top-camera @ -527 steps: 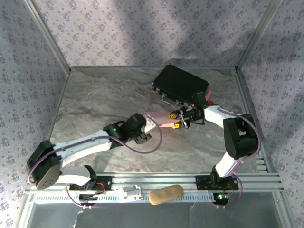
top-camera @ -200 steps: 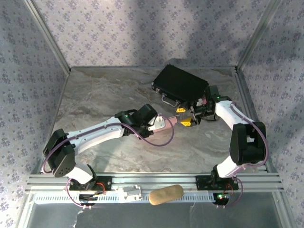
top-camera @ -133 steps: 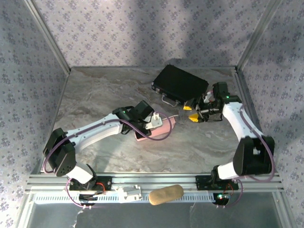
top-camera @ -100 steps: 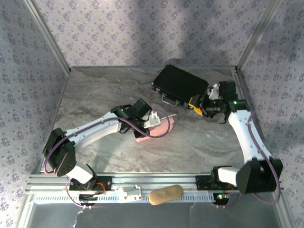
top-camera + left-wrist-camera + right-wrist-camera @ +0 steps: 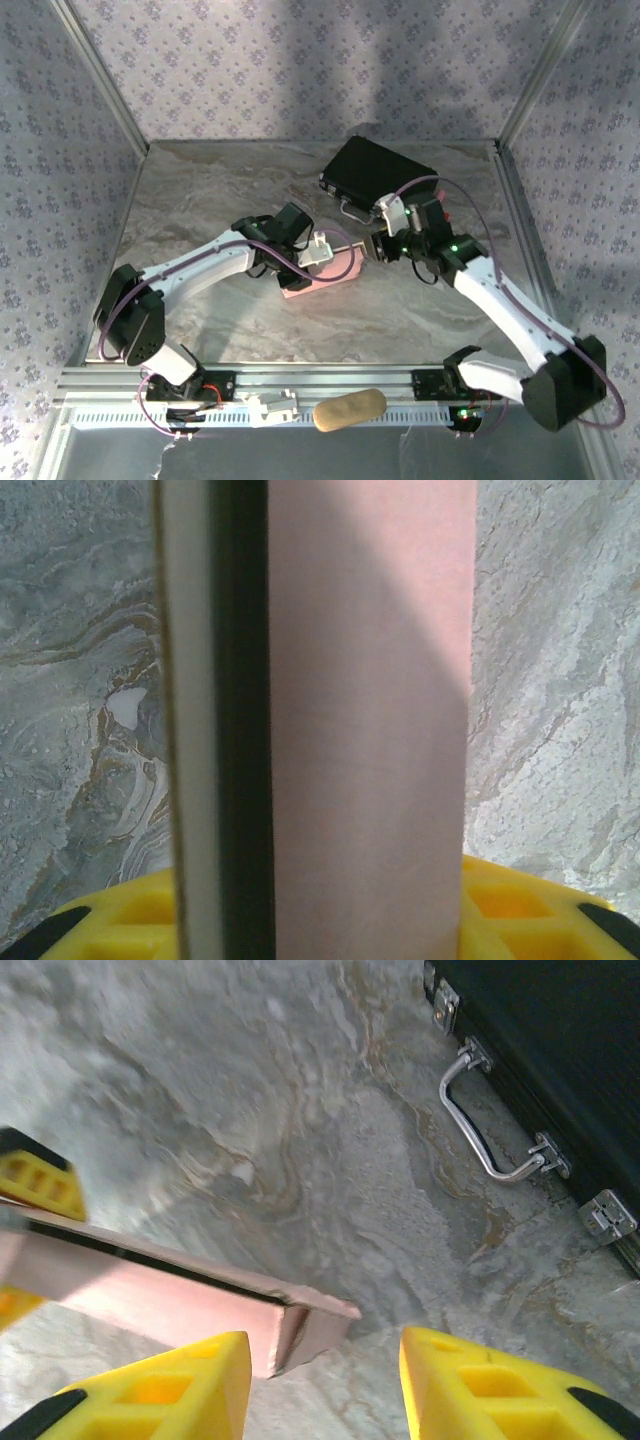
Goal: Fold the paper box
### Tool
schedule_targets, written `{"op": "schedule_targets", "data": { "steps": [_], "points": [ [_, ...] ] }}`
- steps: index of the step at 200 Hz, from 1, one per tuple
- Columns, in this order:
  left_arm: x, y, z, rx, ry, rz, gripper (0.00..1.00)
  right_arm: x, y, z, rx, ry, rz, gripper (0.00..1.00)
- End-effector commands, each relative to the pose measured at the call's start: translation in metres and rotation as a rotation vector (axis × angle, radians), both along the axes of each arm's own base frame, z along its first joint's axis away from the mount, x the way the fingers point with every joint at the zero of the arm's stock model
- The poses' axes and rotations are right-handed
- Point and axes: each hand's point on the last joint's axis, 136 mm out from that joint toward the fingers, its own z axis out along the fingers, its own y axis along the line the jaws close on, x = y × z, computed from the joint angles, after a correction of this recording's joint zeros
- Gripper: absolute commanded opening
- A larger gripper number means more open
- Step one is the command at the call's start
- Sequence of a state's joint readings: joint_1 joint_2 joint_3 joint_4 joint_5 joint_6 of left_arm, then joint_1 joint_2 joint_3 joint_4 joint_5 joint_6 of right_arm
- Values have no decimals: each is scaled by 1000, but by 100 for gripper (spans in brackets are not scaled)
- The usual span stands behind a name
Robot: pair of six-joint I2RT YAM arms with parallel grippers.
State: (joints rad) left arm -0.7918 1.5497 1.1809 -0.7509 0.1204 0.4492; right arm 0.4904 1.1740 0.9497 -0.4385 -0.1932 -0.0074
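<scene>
Left gripper (image 5: 320, 900) closed on the paper box (image 5: 335, 270), near the middle of the table (image 5: 200, 200).
Its yellow fingers press either side of the slim pink sleeve, which is held up above the marble. Just to the right, the right gripper (image 5: 325, 1380) hangs with jaws apart and nothing between them, close to the box's right end. That end looks hollow, so I'd judge the body formed and the end flaps not yet closed. At the back sits the black case (image 5: 380, 175), apart from both.

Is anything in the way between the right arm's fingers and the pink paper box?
Nothing visible does. The right fingers stand open just short of the end of the paper box, with table surface between. The black case lies off to one side.
</scene>
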Motion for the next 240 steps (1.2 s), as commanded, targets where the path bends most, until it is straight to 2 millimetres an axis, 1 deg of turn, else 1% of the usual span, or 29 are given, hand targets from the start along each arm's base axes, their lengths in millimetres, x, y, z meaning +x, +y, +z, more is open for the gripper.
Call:
{"op": "schedule_targets", "data": {
  "steps": [1, 14, 31, 39, 54, 81, 102, 122, 133, 161, 187, 210, 240],
  "points": [
    [-1, -1, 6, -6, 16, -23, 45, 8, 8, -1, -137, -56, 75, 45],
    [0, -1, 8, -9, 13, -20, 46, 9, 13, -7, -166, -49, 82, 48],
    [1, -1, 10, -15, 15, -21, 46, 7, 18, -11, -158, -43, 98, 51],
    [1, -1, 9, -12, 18, -22, 46, 6, 20, -10, -145, -41, 107, 56],
    [2, -1, 9, -9, 20, -26, 46, 3, 23, -12, -134, -28, 122, 61],
    [3, -3, 9, -9, 22, -30, 46, 6, 22, -18, -164, -10, 123, 61],
    [4, -3, 8, -8, 25, -29, 45, 9, 24, -23, -181, -1, 130, 59],
    [4, -3, 6, -8, 29, -32, 45, 15, 24, -23, -176, -4, 125, 58],
    [3, -3, 6, -8, 28, -31, 45, 17, 27, -23, -178, 4, 134, 55],
    [3, -2, 7, -9, 20, -31, 45, 19, 26, -36, -217, 48, 134, 46],
    [4, -2, 11, -20, 2, -27, 45, 16, 27, -41, -217, 65, 137, 41],
    [6, -1, 14, -24, -6, -26, 45, 16, 25, -36, -211, 52, 128, 38],
    [6, 0, 14, -19, -5, -23, 44, 16, 22, -21, -205, 34, 121, 33]
  ]
}}
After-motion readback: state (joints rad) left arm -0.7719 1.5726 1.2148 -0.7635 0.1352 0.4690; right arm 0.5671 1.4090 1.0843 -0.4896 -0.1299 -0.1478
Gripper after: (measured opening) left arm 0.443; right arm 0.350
